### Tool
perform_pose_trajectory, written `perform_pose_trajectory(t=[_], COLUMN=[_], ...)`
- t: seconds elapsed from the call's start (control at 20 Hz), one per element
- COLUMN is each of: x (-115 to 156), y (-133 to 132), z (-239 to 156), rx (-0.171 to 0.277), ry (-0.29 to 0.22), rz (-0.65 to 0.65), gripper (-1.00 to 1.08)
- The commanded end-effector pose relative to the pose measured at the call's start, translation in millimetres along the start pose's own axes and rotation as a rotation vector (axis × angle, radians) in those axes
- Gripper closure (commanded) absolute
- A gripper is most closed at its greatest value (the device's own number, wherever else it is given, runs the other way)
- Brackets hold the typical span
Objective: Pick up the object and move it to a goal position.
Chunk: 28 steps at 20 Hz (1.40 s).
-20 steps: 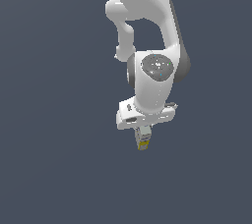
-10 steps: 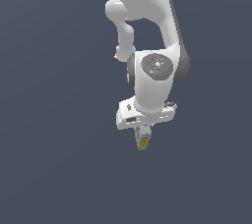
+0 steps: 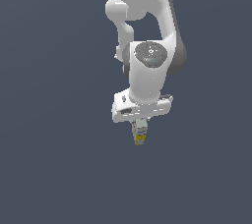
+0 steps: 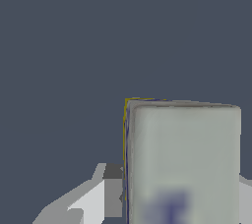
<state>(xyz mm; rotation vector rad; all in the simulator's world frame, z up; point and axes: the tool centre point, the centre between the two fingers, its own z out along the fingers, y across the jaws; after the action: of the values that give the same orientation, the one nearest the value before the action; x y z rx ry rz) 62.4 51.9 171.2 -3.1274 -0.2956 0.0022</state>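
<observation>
The small whitish-grey rectangular box with a yellow end [image 3: 140, 135] is pinched in the white end effector [image 3: 141, 128]; pickup appears done; no goal marker is seen; transport is judged unfinished.

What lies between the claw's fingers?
The small whitish-grey box with a yellow end sits between the claw fingers, shown in both views.

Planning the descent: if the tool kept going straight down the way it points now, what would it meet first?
Nothing shows in that line. The tool points down with the small box clamped in it, yellow end lowest; below is only plain dark background in both views. The way looks free, though depth to any surface cannot be judged.
</observation>
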Motion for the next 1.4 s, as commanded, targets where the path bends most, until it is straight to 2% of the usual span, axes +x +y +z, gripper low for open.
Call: perform_pose_trajectory(t=[0.0,0.95,1.35], x=[-9,-129,-165], y=[6,80,104], z=[-10,-136,-176], rx=[0.0,0.002,0.002], ry=[0.001,0.002,0.002], rz=[0.0,0.001,0.001], gripper=[1.08,1.08,1.08])
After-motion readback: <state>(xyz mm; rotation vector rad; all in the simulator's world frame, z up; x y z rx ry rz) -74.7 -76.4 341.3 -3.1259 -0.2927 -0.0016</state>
